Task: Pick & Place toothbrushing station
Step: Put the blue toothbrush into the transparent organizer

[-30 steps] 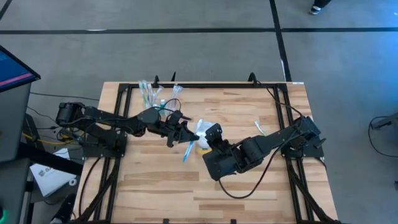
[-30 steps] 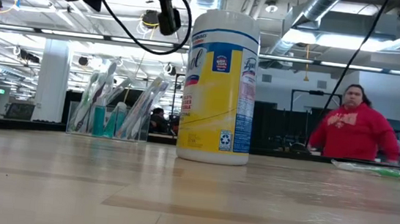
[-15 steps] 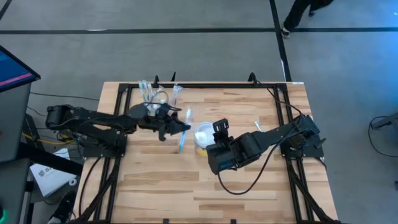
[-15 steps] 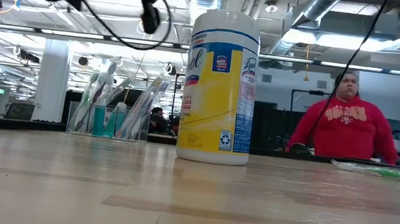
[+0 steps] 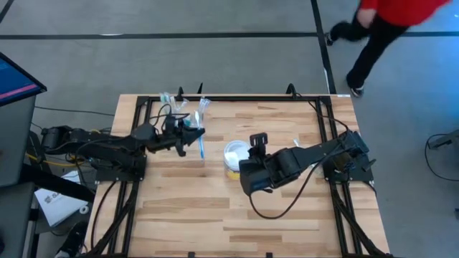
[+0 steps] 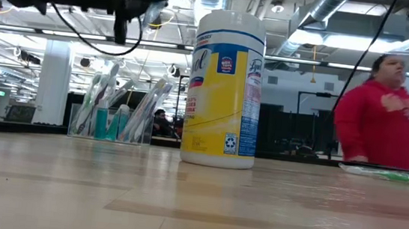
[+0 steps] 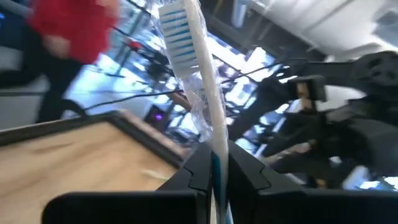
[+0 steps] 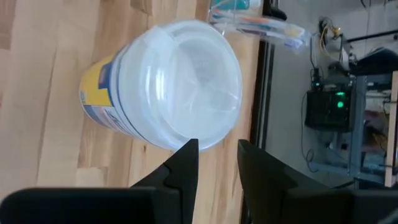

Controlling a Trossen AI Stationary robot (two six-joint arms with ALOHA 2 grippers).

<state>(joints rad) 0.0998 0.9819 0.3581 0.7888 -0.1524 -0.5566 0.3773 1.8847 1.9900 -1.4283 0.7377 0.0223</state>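
Note:
The toothbrushing station (image 5: 179,107) (image 6: 113,113), a see-through stand with several brushes upright in its cups, rests on its base at the table's far left. Beside it, above the table, my left gripper (image 5: 194,133) (image 7: 213,158) is shut on a wrapped white-and-blue toothbrush (image 5: 201,145) (image 7: 189,56). A white-topped, yellow-banded tub (image 5: 234,154) (image 6: 224,86) stands upright mid-table. My right gripper (image 5: 251,149) (image 8: 217,155) hangs open just above and to the right of the tub's lid (image 8: 186,87), touching nothing. My left gripper pinches the toothbrush's handle (image 7: 214,140) below the bristle head between its two fingers. The fingers come about level from the table's left and lie across the brush. The brush is lifted clear of the table, with its bristle head (image 7: 179,34) sticking out past the fingertips.
Another wrapped toothbrush (image 5: 300,147) (image 6: 390,175) lies on the table to the right of the tub. Black frame rails (image 5: 237,99) run along the far and side edges. A person in a red top (image 6: 385,117) moves beyond the far edge. The near half of the table (image 5: 237,215) is bare wood.
My left gripper has carried the toothbrush from the middle of the table toward the far left, up to the station, rolling as it went, still shut on it. My right gripper has rolled over the tub. The person has walked along the far side.

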